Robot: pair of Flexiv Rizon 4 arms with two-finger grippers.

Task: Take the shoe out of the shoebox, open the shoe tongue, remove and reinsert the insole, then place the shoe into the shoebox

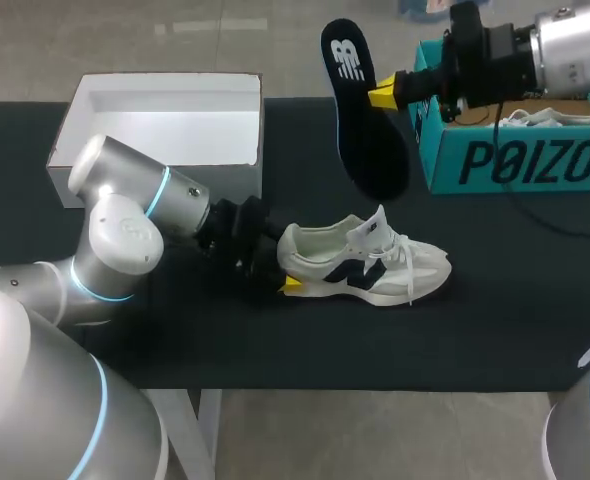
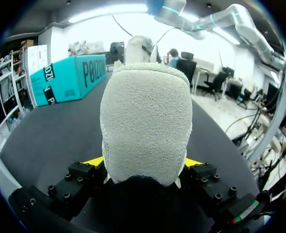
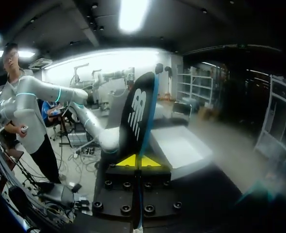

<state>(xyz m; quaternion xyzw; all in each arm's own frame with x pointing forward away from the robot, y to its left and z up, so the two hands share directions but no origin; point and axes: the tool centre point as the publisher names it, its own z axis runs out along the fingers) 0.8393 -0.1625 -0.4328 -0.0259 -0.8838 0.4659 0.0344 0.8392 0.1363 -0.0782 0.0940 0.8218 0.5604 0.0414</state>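
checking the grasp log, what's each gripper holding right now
Left gripper: shut on the sneaker, at its heel.
Right gripper: shut on the insole, held in the air.

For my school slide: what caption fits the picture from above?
Left gripper holds the shoe by its heel on the table; right gripper holds the insole up above it.

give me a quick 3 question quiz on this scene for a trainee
1. True or false: the insole is inside the shoe.
2. What is the left gripper shut on? A the shoe's heel, B the laces, C the insole.
3. Fill in: the right gripper holds the insole ___ the table.

Key: 1 false, it is out of the shoe, in the right gripper. 2 A. 3 above.
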